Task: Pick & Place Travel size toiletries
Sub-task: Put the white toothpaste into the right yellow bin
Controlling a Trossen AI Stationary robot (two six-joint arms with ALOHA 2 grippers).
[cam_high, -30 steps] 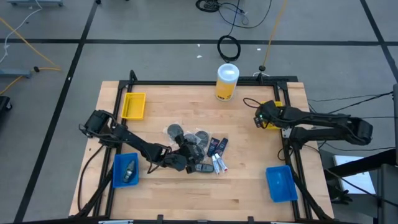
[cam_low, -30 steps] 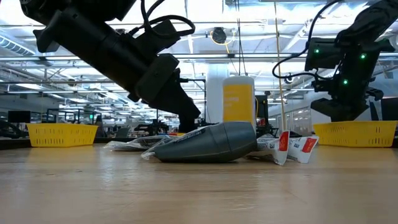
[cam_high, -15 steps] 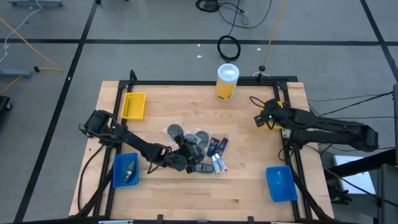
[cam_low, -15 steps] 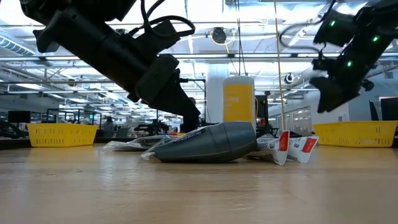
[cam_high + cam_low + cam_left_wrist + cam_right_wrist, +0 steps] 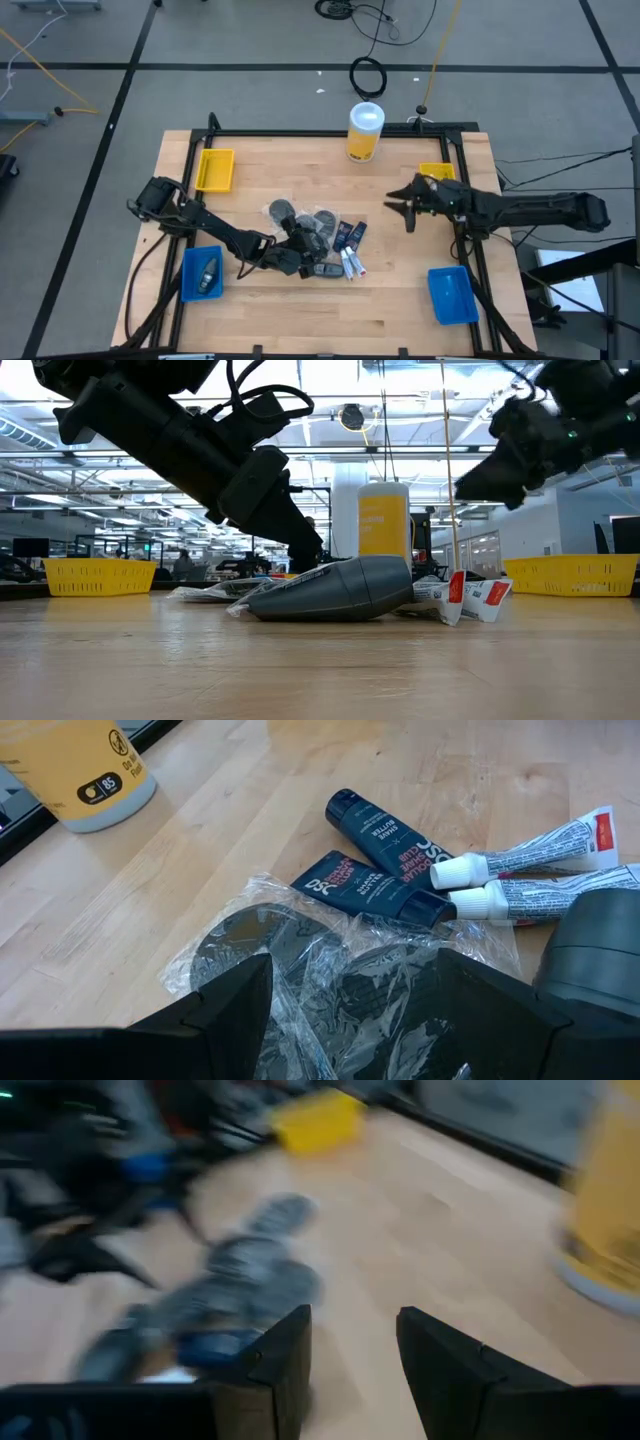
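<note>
- Biggest risk, as I judge it: the toiletries [image 5: 318, 240] lie in one tight heap at the table's middle, wrapped discs [image 5: 300, 955], blue sachets [image 5: 385, 860] and white tubes [image 5: 530, 870] overlapping, so a closing pinch could catch the loose clear wrap and drag neighbours along.
- The grey bottle [image 5: 335, 590] lies on its side, touching the tubes; I think a nudge could roll it or scatter the tubes.
- Both arms converge on the same heap, so I worry about a collision if the right one comes in while the left is low.
- My left gripper [image 5: 291, 252] sits down at the heap's near-left edge, the arm stretched low across the table; its fingers [image 5: 230, 1005] are spread apart, straddling the wrapped discs and gripping nothing.
- My right gripper [image 5: 403, 208] hangs above bare wood right of the heap, well apart from it, pointing left; fingers [image 5: 285, 1355] parted, empty.
- One item already lies in the near-left blue bin [image 5: 187, 285].
</note>
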